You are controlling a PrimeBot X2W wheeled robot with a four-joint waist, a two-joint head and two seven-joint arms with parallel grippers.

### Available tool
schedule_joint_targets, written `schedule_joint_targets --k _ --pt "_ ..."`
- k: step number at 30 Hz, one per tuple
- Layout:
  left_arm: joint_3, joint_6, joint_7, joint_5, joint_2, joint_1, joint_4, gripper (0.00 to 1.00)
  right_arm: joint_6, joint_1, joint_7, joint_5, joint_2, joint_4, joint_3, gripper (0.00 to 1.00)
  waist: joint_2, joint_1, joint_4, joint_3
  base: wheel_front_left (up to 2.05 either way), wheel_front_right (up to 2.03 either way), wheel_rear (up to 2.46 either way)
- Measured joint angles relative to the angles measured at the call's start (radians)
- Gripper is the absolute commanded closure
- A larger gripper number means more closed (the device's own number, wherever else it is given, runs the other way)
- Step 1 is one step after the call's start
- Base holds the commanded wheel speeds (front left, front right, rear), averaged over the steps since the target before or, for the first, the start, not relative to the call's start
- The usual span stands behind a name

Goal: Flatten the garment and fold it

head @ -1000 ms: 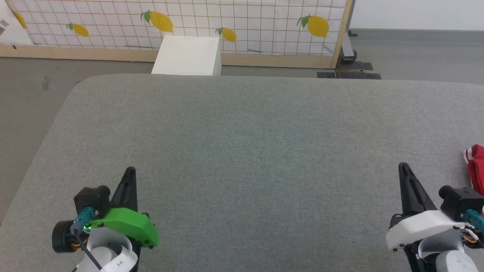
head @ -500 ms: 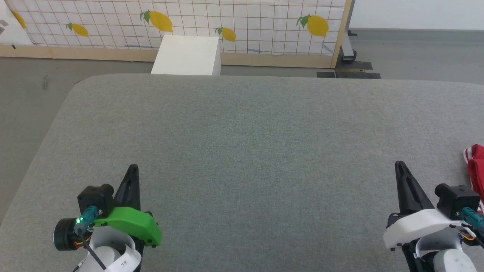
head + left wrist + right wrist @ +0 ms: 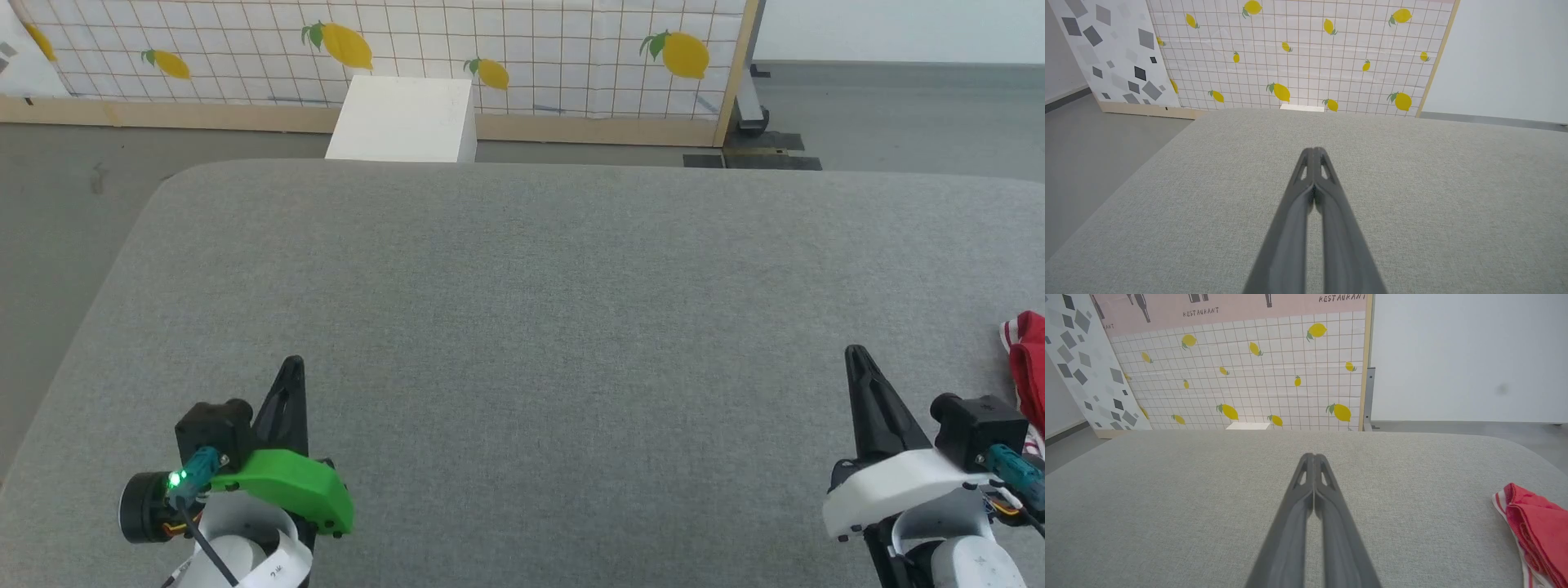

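Grey fabric covers the bench (image 3: 531,286), a lemon-print panel (image 3: 531,49) behind it. Left end effector (image 3: 292,363) and right end effector (image 3: 853,353) are clenched, empty. The garment (image 3: 1030,359) lies bunched at the bench's right edge, near the right end effector.

- A grey fabric-covered surface (image 3: 522,327) fills the middle and bottom of the head view; its far left corner is rounded.
- A white box (image 3: 404,120) stands at top centre, just behind the surface's far edge.
- A white grid panel (image 3: 555,41) with 5 yellow lemons runs along the top, on a wooden base strip (image 3: 204,118).
- Grey floor (image 3: 65,204) lies at the left.
- A panel of grey squares (image 3: 1114,53) leans at the left wrist view's upper left.
- A pink "RESTAURANT" poster (image 3: 1241,310) sits at the right wrist view's top, a white wall (image 3: 1466,355) at its right.
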Motion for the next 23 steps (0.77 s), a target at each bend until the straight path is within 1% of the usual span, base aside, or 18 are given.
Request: schedule_joint_targets --k 23 --pt "0.056 -0.028 0.036 0.087 -0.055 0.022 -0.040 1.00 0.000 0.003 0.022 -0.031 0.000 -0.026 0.024 1.00 0.0000 0.0000 -0.002 0.002 0.00 0.00 0.00"
